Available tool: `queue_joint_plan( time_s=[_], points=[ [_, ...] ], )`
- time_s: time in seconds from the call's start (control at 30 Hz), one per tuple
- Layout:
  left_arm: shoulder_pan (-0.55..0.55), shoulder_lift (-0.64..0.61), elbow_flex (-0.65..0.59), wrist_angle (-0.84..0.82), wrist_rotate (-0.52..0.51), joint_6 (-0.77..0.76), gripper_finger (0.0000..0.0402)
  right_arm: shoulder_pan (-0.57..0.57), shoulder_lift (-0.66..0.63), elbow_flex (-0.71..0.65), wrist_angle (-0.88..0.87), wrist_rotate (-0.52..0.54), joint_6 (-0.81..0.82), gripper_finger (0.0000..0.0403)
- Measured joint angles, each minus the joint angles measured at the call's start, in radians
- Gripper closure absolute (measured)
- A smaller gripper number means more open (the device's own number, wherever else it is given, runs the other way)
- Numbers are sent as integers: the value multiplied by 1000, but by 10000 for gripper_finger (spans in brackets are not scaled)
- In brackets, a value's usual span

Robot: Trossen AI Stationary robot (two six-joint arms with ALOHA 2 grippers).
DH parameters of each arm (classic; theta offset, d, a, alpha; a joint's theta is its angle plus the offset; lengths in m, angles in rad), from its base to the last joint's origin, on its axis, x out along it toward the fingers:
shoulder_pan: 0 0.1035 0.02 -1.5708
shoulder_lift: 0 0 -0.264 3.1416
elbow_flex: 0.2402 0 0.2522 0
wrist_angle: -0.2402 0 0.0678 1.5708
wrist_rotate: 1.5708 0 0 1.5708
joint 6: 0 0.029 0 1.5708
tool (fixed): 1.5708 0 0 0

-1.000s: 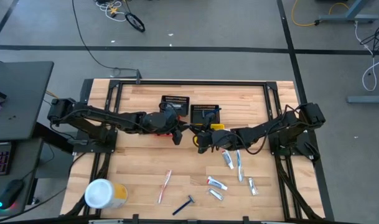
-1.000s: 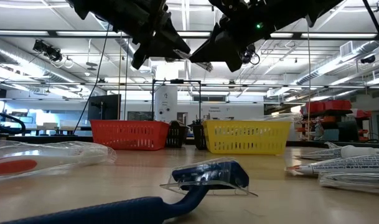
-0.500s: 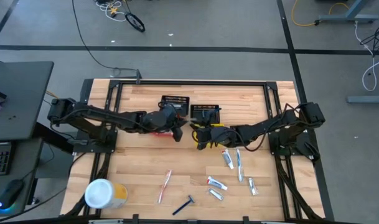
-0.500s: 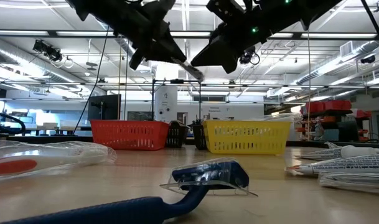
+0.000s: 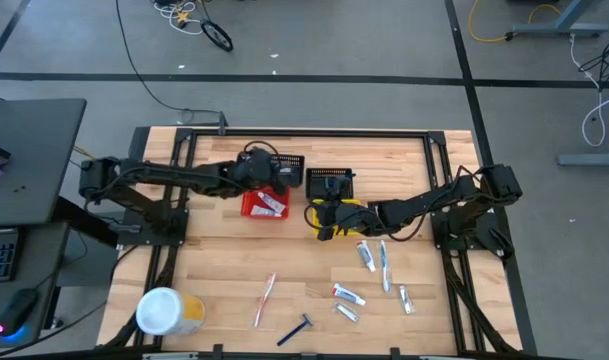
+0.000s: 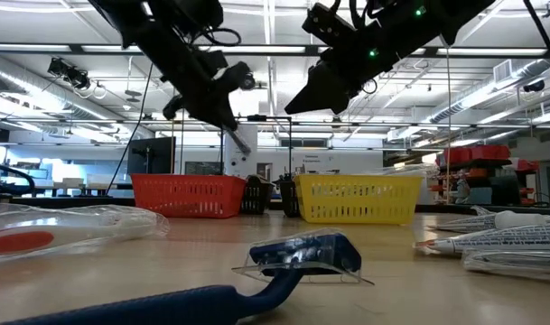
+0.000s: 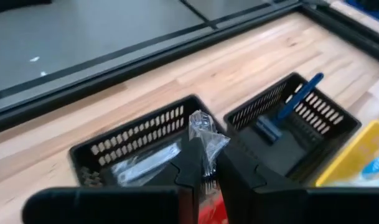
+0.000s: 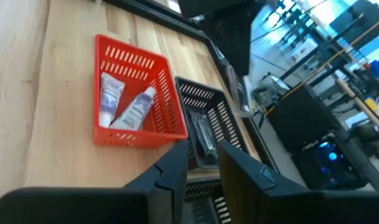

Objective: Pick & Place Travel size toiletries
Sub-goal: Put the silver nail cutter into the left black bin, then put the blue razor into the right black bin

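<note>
My left gripper (image 5: 276, 175) hangs over the left black basket (image 7: 124, 146) and is shut on a slim item in crinkled clear wrap (image 6: 245, 142). A like wrapped item (image 7: 145, 165) lies in that basket. The other black basket (image 7: 301, 124) holds a blue razor (image 7: 289, 106). My right gripper (image 8: 205, 162) hangs open over the yellow basket (image 5: 336, 212), with nothing between its fingers. Two white tubes (image 8: 124, 102) lie in the red basket (image 5: 264, 205). More tubes (image 5: 348, 293), toothbrushes (image 5: 265, 298) and a blue razor (image 5: 295, 330) lie loose on the near half of the table. My left gripper pinches the wrapped item between its two fingers; in its wrist view only the crumpled end of the wrap (image 7: 205, 134) shows past the fingertips. The fingers slant down toward the table's far side. The item sticks out below them (image 6: 247, 144), clear of the basket.
A large white-and-yellow canister (image 5: 167, 312) stands at the near left corner. A black frame rail (image 5: 304, 133) runs along the far edge, just behind the black baskets. The four baskets stand close together mid-table.
My left gripper has swung from above the red basket toward the table's far edge, over the left black basket, and has tipped downward. The wrapped item has gone with it, away from my right gripper, which stood close against it a second ago.
</note>
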Motion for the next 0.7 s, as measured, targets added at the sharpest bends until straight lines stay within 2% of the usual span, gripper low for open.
queue_joint_plan(
  time_s=[0.1, 0.3, 0.43, 0.63, 0.7],
  points=[
    [38, 34, -22, 61, 24, 21, 362, 0, 0, 0, -3, -12, 13, 304],
    [128, 153, -24, 141, 144, 51, 355, 0, 0, 0, -20, -126, 58, 304],
    [168, 216, -24, 197, 142, 97, 330, 0, 0, 0, -16, -137, 121, 304],
    [189, 234, -24, 186, 139, 168, 309, 0, 0, 0, -17, -140, 65, 304],
    [188, 232, -24, 185, 125, 193, 303, 0, 0, 0, -18, -173, 66, 304]
  ],
)
